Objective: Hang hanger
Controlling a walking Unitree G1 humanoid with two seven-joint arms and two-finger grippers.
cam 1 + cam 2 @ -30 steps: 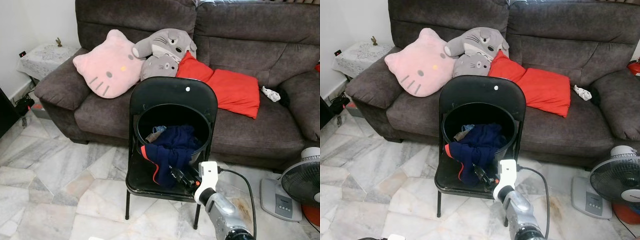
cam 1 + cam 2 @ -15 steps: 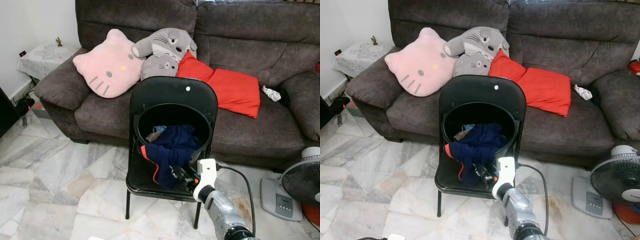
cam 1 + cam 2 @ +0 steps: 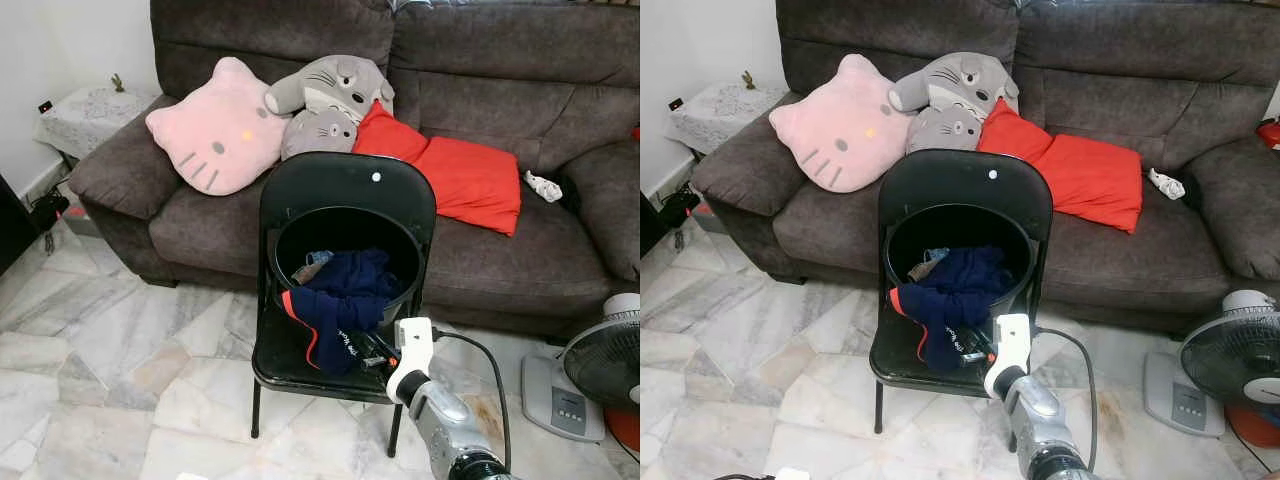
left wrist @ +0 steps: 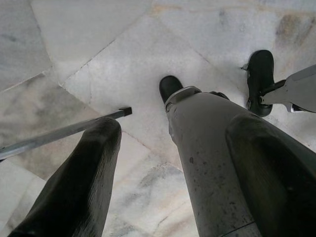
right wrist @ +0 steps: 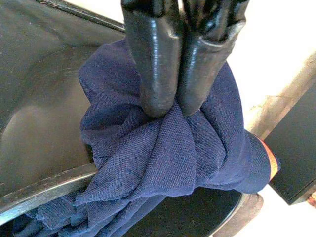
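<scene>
A navy garment with an orange trim (image 3: 340, 300) hangs out of a black bucket (image 3: 290, 235) that stands on a black folding chair (image 3: 345, 180). My right gripper (image 3: 365, 352) reaches in from the chair's front right and is shut on a fold of the garment (image 5: 163, 148) that drapes over the bucket rim (image 5: 44, 190). Both fingertips (image 5: 155, 94) press together into the cloth. My left gripper (image 4: 177, 126) hangs open over the marble floor beside my own leg.
A dark sofa (image 3: 520, 250) stands behind the chair with a pink cat cushion (image 3: 210, 130), grey plush toys (image 3: 325, 100) and red cushions (image 3: 460, 175). A floor fan (image 3: 600, 370) stands at the right, a small covered table (image 3: 90, 115) at the far left.
The right gripper has drawn the garment's hanging fold a little toward the chair's front, and a white print on the cloth now shows. The view stayed the same.
</scene>
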